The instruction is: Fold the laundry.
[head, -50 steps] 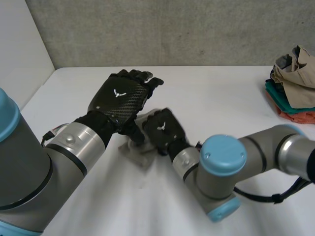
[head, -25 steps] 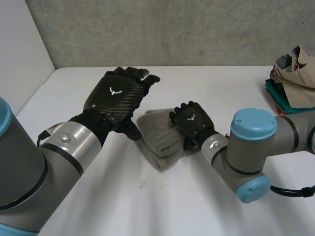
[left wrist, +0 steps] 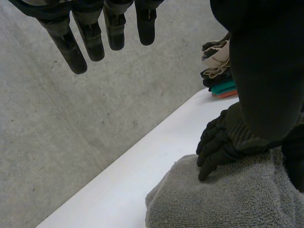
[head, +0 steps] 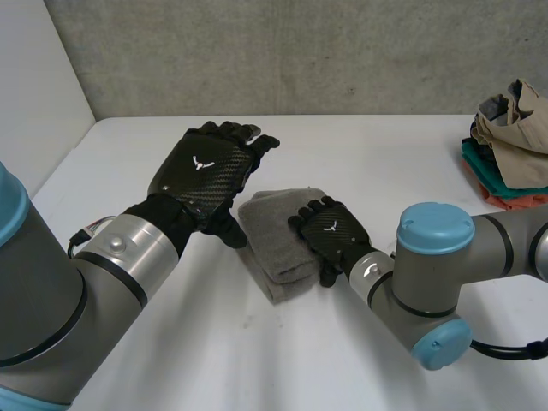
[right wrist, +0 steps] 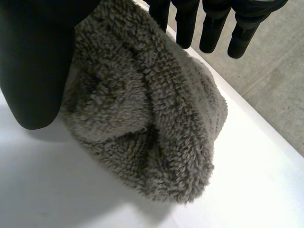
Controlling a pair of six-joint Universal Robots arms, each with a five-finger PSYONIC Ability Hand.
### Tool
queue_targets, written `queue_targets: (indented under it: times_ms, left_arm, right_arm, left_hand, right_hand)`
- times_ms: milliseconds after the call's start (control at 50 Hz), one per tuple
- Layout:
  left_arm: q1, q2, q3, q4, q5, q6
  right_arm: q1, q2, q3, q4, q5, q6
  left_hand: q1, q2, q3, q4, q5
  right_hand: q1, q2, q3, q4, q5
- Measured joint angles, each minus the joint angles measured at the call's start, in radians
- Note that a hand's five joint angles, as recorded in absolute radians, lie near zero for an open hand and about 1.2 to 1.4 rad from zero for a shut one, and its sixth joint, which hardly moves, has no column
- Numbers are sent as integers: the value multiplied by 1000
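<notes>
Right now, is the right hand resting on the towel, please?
Yes, the right hand lies flat on the folded towel with its fingers straight.

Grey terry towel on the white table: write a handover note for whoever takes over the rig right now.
Left hand: open, fingers straight, raised beside the grey terry towel, holding nothing.
Right hand: open, flat on top of the towel.
Done: towel folded into a compact bundle on the white table.
Left: lift the right hand away; the towel probably goes onto the stack of folded tan, green and orange clothes at the table's right edge next.
</notes>
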Motion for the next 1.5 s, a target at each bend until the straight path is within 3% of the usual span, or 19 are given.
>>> queue_targets:
  times_ms: [280, 380, 460, 500, 820, 1020, 1240, 1500]
  left_arm:
    - [-1, 1, 0, 0, 0, 0]
    - [-1, 1, -2, -1, 0, -1]
    - [-1, 1, -4, -1, 0, -1]
    - [-1, 2, -5, -1, 0, -1]
    - [-7, 11, 53, 9, 3, 2]
    - [-35, 14, 128, 15, 3, 4]
    - [-77, 3, 158, 30, 5, 6]
    - [-120, -9, 135, 98, 40, 4]
  right_arm:
    - [3, 77, -88, -63, 0, 1]
    - [3, 106, -130, -66, -2, 2]
    - [3, 125, -159, -81, -10, 6]
    - [3, 129, -167, -94, -15, 9]
    - [-70, 0, -288, -329, -40, 142]
    - [-266, -47, -448, -483, -35, 251]
    - [-572, 65, -635, -498, -57, 365]
    - [-871, 279, -583, -505, -360, 568]
  left_hand:
    - [0, 0, 0, 0, 0]
    - [0, 0, 0, 0, 0]
    - [0, 0, 0, 0, 0]
    - [0, 0, 0, 0, 0]
    - [0, 0, 0, 0, 0]
    - [0, 0, 0, 0, 0]
    - [0, 0, 0, 0, 0]
    - [-3, 0, 0, 0, 0]
  right_hand:
    - [128, 140, 148, 145, 128]
    - [370, 393, 385, 384, 345]
    - [702, 814, 804, 815, 751]
    - [742, 878, 879, 910, 816]
    - [742, 880, 886, 942, 820]
    - [742, 880, 886, 945, 820]
    - [742, 880, 886, 948, 834]
    - [742, 880, 886, 949, 832]
